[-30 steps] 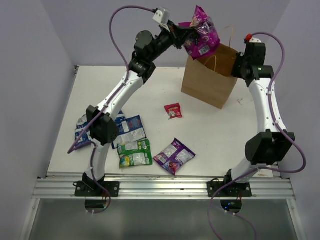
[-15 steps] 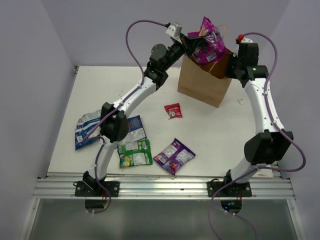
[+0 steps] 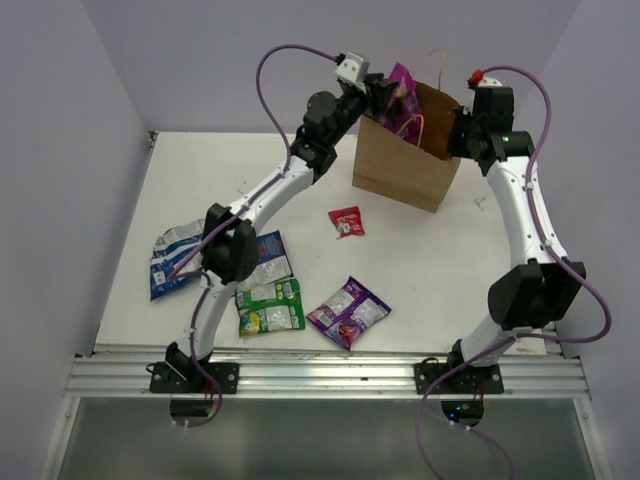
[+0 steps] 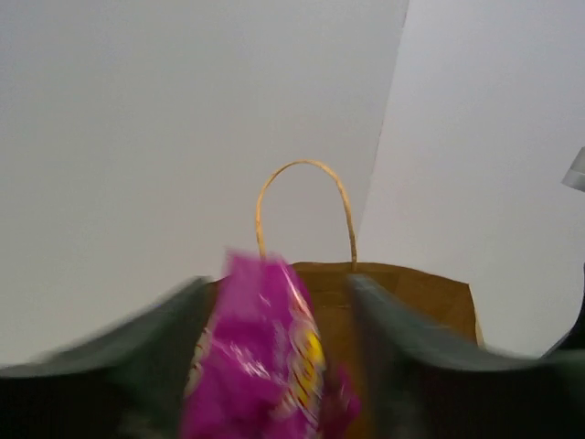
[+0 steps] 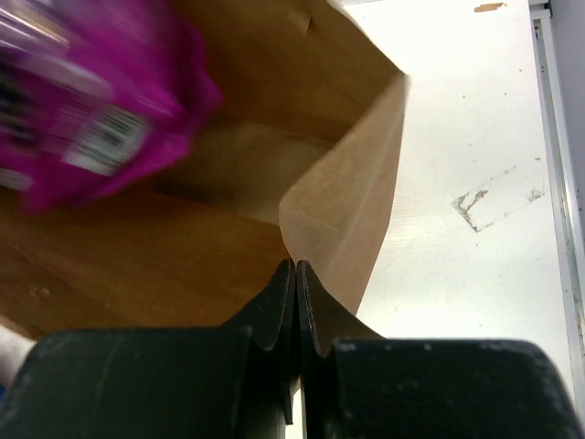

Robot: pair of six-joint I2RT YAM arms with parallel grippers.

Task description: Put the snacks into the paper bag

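The brown paper bag (image 3: pixel 400 170) stands upright at the back of the table. My left gripper (image 3: pixel 385 95) hangs over its mouth with the jaws wide apart. A magenta snack packet (image 4: pixel 265 357) sits blurred between the fingers, free of the right one, partly inside the bag (image 4: pixel 411 293). My right gripper (image 5: pixel 294 267) is shut on the rim of the bag (image 5: pixel 183 265) at its right corner, and the magenta packet (image 5: pixel 82 119) shows just inside. On the table lie a red packet (image 3: pixel 347 221), a purple one (image 3: pixel 347 311), a green one (image 3: pixel 270 306) and two blue-white ones (image 3: pixel 265 258) (image 3: pixel 170 262).
The loose packets lie on the left and middle of the white table (image 3: pixel 450 260), near the left arm's base. Lilac walls close the table in at the back and on both sides. A metal rail (image 3: pixel 330 375) runs along the near edge.
My left gripper has swung right over the bag's mouth and opened. The magenta packet has dropped from above the rim down into the bag. The right gripper has kept its hold on the rim.
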